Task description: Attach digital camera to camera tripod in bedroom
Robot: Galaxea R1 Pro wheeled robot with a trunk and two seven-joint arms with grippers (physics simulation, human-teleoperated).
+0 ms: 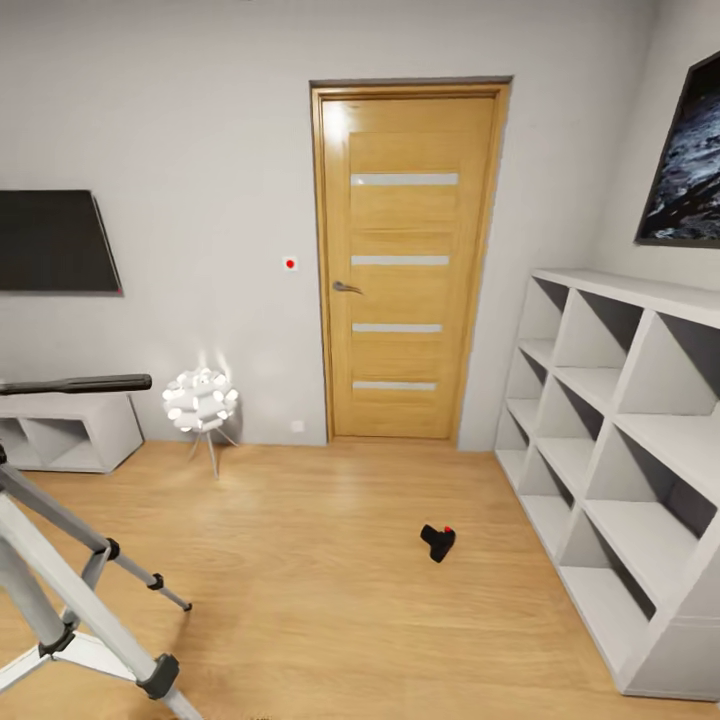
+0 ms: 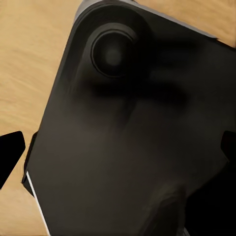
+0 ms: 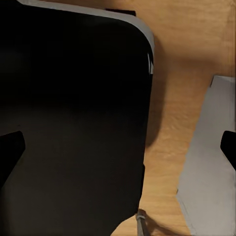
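The digital camera point(image 1: 438, 541), small and black with a red button, lies on the wood floor right of centre, a short way in front of the door. The camera tripod point(image 1: 60, 590) stands at the near left, its silver legs spreading towards me and its long black pan handle point(image 1: 75, 384) pointing right. Camera and tripod are well apart. My left gripper point(image 2: 118, 152) is open over the robot's black body point(image 2: 128, 98), dark fingertips point(image 2: 10, 157) at the picture's edges. My right gripper point(image 3: 118, 150) is open too, with nothing between its fingertips point(image 3: 10, 152).
A wooden door point(image 1: 405, 260) stands shut in the far wall. White cube shelves point(image 1: 620, 450) line the right wall under a dark picture point(image 1: 690, 160). A black TV point(image 1: 55, 242) hangs at left above a low white cabinet point(image 1: 65, 430). A white ball lamp point(image 1: 200, 400) stands beside it.
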